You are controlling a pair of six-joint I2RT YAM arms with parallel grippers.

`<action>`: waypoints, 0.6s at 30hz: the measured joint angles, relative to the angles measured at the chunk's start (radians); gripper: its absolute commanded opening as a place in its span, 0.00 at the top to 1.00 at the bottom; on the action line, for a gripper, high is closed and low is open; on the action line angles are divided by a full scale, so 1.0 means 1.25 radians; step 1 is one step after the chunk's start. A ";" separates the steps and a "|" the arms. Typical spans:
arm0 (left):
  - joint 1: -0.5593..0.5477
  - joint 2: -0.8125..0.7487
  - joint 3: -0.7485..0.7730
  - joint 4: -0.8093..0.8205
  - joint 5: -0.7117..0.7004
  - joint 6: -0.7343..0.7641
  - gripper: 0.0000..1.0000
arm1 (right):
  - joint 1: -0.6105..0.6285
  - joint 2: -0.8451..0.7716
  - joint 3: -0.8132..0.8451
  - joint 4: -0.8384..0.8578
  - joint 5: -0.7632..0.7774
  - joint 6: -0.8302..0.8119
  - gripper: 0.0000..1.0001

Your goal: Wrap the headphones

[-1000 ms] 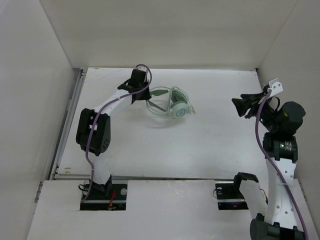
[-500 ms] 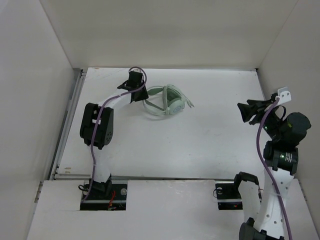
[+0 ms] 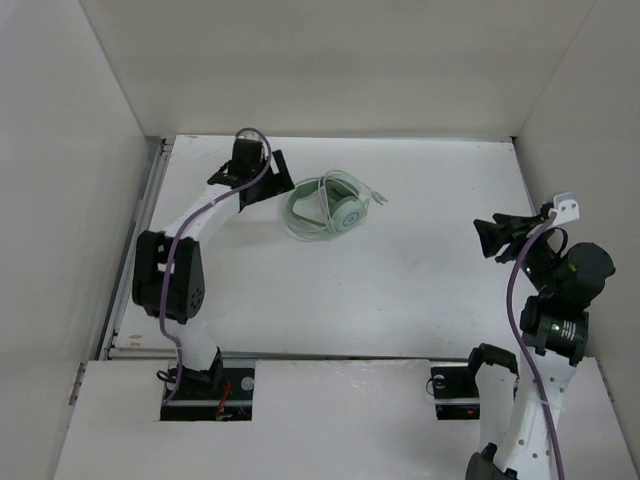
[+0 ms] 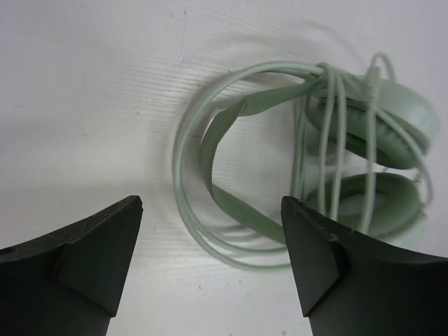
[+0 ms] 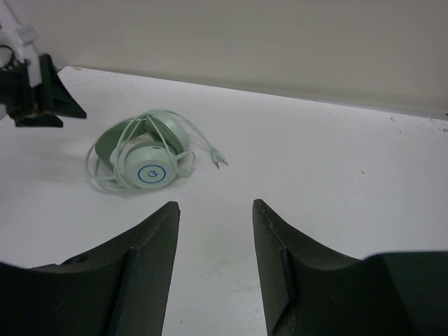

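Top external view: the headphones (image 3: 328, 207) are seen lying on the table (image 3: 400, 290) toward its far side, just beside the left gripper (image 3: 270, 180) and well apart from the right gripper (image 3: 483, 238), which is held off near the right edge with its jaws spread and nothing between them. The left arm is therefore judged much the nearer for any further handling. The bundle's long axis runs roughly across the table from the left gripper's side toward the right, with the headband (image 4: 231, 119) loop turned toward that gripper and the earcups (image 4: 381, 115) stacked at the end away from it. From the left wrist, the left gripper (image 4: 210, 206) is shown with its jaws wide apart and empty; the headband loop lies straight ahead of the gap, while the earcups sit off to the side of the right-hand finger. Several turns of the cord (image 4: 336, 105) are wound across the earcups, and the plug (image 5: 220, 162) trails free on the far side. From the right wrist, the headphones (image 5: 143, 157) are seen small and distant beyond the right gripper (image 5: 215, 205). The wrapping is judged nearly finished, only the plug end being left loose.
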 measured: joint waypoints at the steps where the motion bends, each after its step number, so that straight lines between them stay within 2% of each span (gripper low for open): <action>1: 0.005 -0.032 -0.001 -0.012 0.008 -0.001 0.15 | -0.001 -0.005 -0.006 0.001 0.000 0.000 0.47; 7: 0.016 -0.280 0.026 -0.067 0.078 0.019 0.06 | -0.041 -0.040 -0.036 -0.006 0.000 0.022 0.49; 10: 0.015 -0.373 0.091 -0.106 0.116 0.089 0.00 | -0.078 -0.048 -0.037 -0.031 0.007 0.033 0.52; 13: 0.067 -0.461 0.110 -0.147 0.132 0.176 0.00 | -0.127 -0.048 -0.037 -0.076 0.045 0.032 0.50; 14: 0.107 -0.490 0.099 -0.162 0.134 0.201 0.00 | -0.146 -0.048 -0.037 -0.096 0.063 0.025 0.39; 15: 0.150 -0.513 0.081 -0.171 0.133 0.221 0.00 | -0.160 -0.047 -0.037 -0.123 0.086 0.013 0.00; 18: 0.303 -0.558 0.001 -0.216 0.132 0.273 0.00 | -0.197 -0.027 -0.034 -0.181 0.112 -0.012 0.00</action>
